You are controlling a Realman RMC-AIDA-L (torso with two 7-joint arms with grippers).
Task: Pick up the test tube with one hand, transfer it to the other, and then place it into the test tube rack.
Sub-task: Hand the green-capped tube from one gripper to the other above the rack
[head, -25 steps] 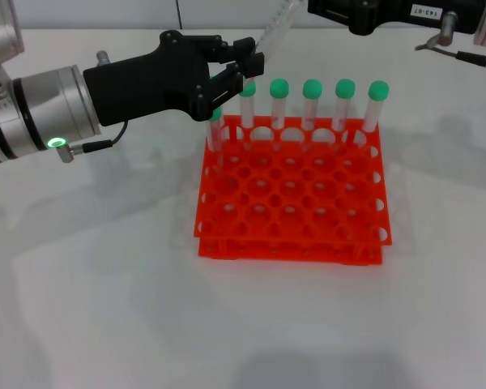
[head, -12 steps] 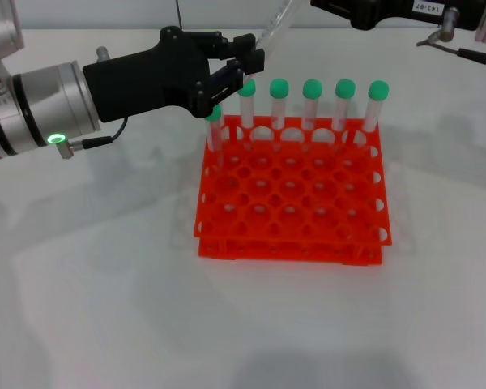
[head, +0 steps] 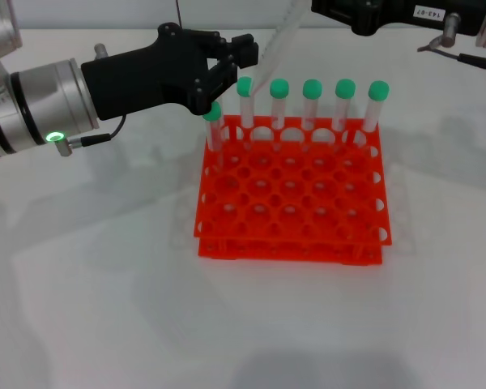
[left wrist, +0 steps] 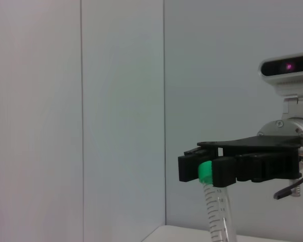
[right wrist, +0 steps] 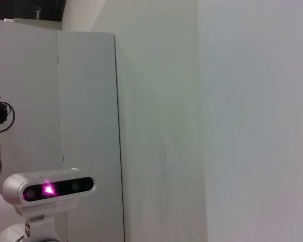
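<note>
We see the test tube [head: 274,50] hanging slanted from our right end effector [left wrist: 207,170], pinched at its green cap, its low tip beside our nearly closed left end effector [head: 236,61], above the test tube rack [head: 292,194].

Pale panelled wall [left wrist: 91,101], white table [head: 105,284]

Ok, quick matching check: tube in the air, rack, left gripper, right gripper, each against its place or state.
1. tube
2. rack
3. left gripper
4. right gripper

A. shut on a green cap
B. orange-red, standing level
C. tilted, above the rack's back row
D. by the rack's back-left corner

Pairs: 1-C, 2-B, 3-D, 4-A
</note>
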